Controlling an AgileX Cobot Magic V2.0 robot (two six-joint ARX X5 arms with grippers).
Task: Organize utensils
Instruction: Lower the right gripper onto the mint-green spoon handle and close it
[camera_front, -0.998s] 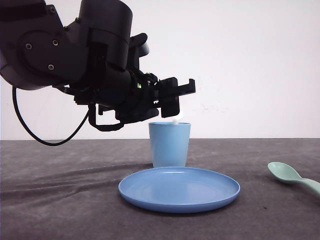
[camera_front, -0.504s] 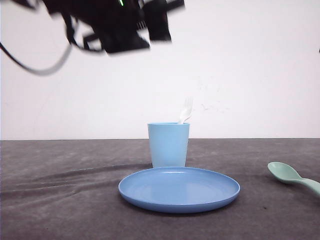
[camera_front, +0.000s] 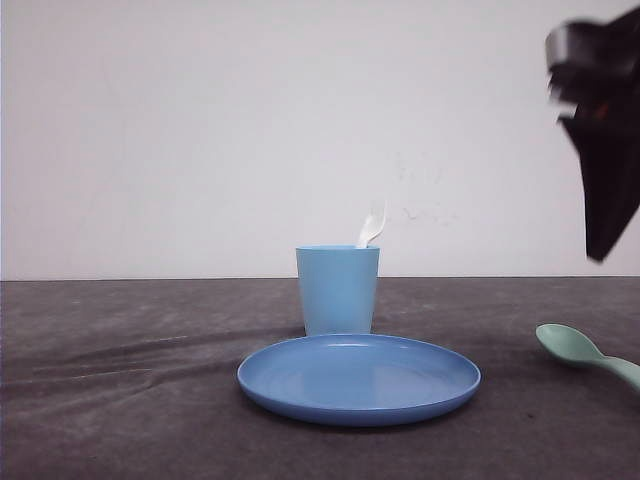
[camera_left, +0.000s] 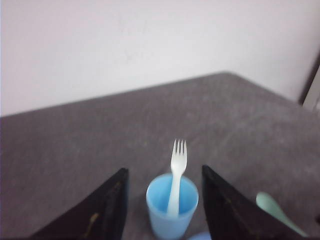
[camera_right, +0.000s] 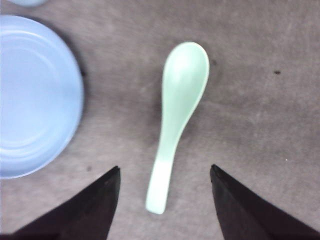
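The white fork (camera_front: 372, 224) stands handle-down in the light blue cup (camera_front: 339, 289), its tines sticking up above the rim and leaning slightly right. The cup sits on the dark grey table (camera_front: 120, 400) just behind the round blue plate (camera_front: 358, 378). The left end effector (camera_left: 165, 210) is released, its two dark fingers spread wide, with the cup and fork seen between them. The mint-green spoon (camera_right: 177, 120) lies flat on the table, near the plate but apart from it. The right end effector (camera_right: 165, 210) is also released, fingers spread to either side of the spoon's handle without touching it.
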